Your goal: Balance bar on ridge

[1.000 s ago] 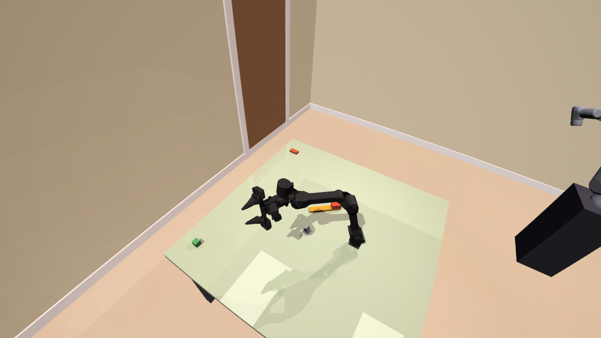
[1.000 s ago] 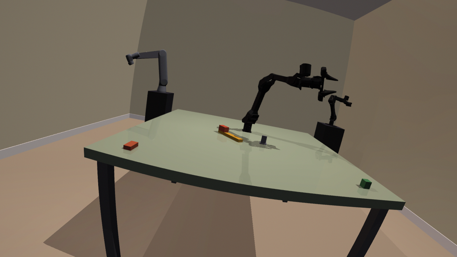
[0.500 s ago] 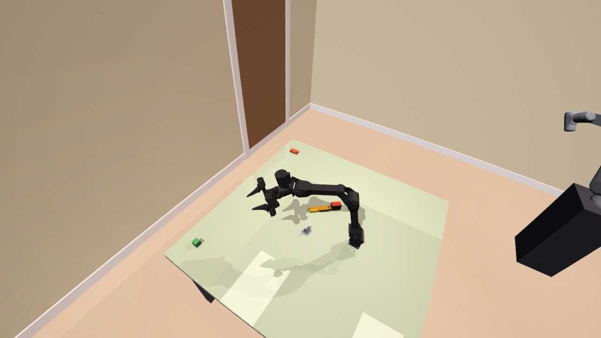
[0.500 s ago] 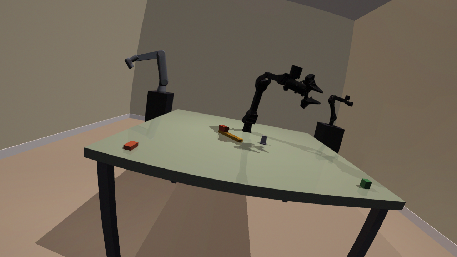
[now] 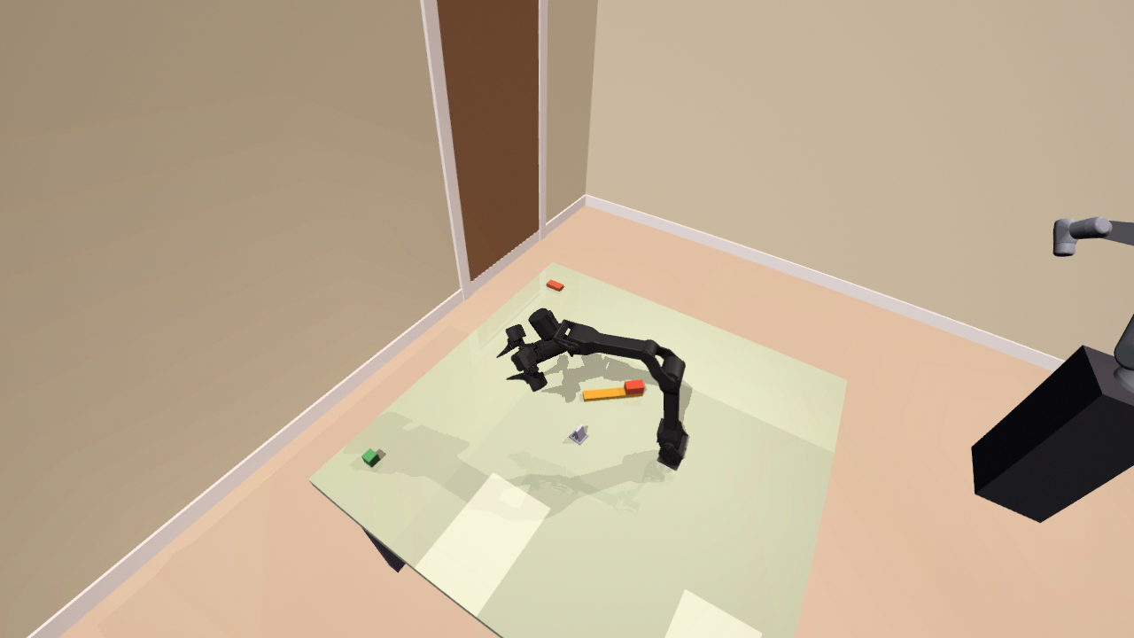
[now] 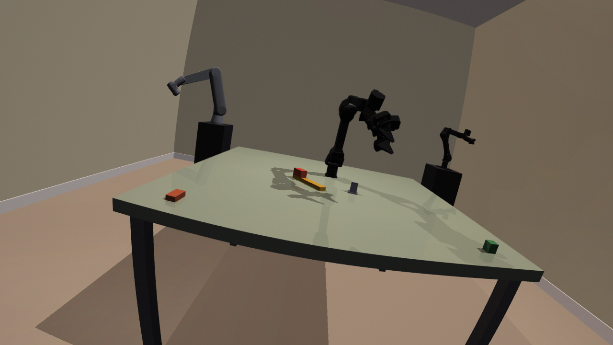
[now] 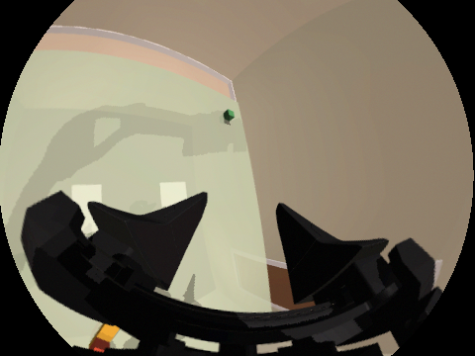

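Top view looks down from afar, exterior sits low beside the table, wrist rides the hand.
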Controlling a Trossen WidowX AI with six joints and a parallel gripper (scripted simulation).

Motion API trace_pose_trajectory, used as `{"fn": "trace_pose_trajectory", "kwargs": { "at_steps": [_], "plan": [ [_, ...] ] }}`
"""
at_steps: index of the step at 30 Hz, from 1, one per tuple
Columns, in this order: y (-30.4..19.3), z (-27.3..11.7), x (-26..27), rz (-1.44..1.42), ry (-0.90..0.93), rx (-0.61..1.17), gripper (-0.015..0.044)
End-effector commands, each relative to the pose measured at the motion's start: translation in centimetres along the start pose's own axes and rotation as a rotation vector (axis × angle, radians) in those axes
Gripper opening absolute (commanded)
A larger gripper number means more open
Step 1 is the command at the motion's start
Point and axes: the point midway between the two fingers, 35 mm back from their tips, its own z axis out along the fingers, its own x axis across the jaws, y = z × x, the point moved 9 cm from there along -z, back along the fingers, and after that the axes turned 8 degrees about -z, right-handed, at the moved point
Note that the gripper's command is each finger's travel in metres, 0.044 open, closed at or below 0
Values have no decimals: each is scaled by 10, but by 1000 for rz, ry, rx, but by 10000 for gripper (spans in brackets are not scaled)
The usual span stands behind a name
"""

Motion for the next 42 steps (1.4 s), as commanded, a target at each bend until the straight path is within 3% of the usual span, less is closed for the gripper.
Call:
{"fn": "trace_pose_trajectory", "kwargs": {
  "at_steps": [1,23,37,42],
  "plan": [
    [-23,-8,6,57,42,87,315],
    [-144,-89,66,430,359,594,315],
    [-181,-154,115,683,599,834,315],
    [-183,-157,118,696,611,844,315]
  ]
}}
